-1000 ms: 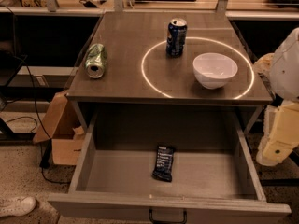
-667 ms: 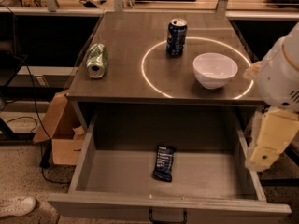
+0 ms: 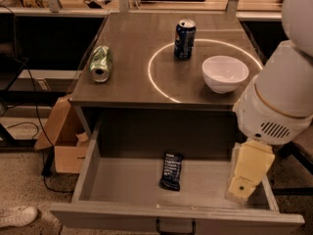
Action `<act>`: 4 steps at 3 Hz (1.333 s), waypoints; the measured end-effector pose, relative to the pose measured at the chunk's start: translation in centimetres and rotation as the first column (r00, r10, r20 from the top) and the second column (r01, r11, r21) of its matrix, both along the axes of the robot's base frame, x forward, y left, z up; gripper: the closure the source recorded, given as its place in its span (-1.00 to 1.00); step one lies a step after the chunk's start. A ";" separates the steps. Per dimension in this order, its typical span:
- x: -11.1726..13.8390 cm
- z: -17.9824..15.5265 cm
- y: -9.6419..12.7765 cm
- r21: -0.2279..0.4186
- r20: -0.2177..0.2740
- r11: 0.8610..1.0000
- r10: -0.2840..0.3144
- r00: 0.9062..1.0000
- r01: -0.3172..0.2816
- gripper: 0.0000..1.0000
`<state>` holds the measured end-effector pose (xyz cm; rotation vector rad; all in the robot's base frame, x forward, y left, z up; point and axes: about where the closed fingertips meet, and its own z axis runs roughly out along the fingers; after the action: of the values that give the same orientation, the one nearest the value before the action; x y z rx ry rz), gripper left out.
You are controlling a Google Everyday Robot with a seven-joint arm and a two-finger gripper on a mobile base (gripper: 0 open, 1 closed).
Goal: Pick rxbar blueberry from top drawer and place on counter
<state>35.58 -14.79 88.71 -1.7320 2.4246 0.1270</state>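
Note:
The rxbar blueberry [image 3: 171, 171], a small dark navy wrapper with pale lettering, lies flat on the bottom of the open top drawer [image 3: 122, 187], near its middle. My gripper [image 3: 246, 178] hangs from the white arm over the drawer's right side, to the right of the bar and apart from it. It holds nothing that I can see. The counter [image 3: 132, 77] is above the drawer, with a bright ring of light on it.
On the counter stand an upright blue soda can [image 3: 184, 39] and a white bowl [image 3: 225, 73], and a green can [image 3: 100, 63] lies on its side at the left. A cardboard box [image 3: 66, 141] is on the floor left of the drawer. The drawer handle [image 3: 175, 226] is at the front.
My arm has swung in from the right and lower, bringing the gripper over the drawer's right side. The bar and the counter objects have not moved.

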 end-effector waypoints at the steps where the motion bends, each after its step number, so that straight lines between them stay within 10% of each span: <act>1: -1.1 -1.7 1.2 0.043 -0.071 0.999 0.002 0.997 0.001 -1.00; 4: 0.4 -6.0 3.8 0.051 -0.053 0.992 -0.117 0.992 0.120 -1.00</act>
<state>35.98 -10.98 82.66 -1.5767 2.5278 0.2215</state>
